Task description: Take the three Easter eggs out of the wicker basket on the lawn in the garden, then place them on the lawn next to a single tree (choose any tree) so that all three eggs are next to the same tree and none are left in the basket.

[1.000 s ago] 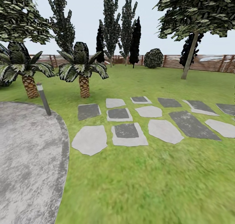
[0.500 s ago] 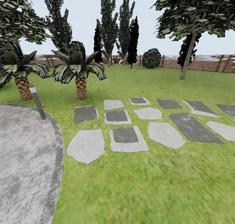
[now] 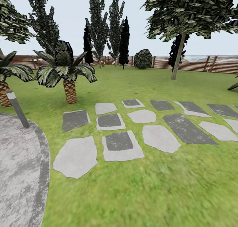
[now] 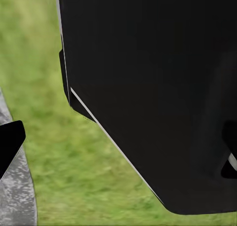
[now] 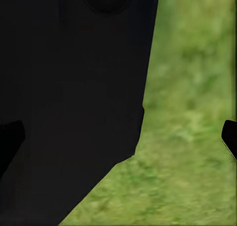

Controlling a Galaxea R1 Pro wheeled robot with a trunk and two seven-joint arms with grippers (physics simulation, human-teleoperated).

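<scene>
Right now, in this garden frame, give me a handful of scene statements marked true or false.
1. Flat stepping stones lie in the lawn. True.
2. A leaning-trunk tree stands ahead on the right of the head view. True.
3. The short palm grows out of the paved patch. False: it stands on grass.
4. A brick wall closes the garden. False: a slatted wooden fence does.
5. A grey bollard post stands at the paving's edge. True.

mottled green lawn, leaning tree apparently far back
</scene>
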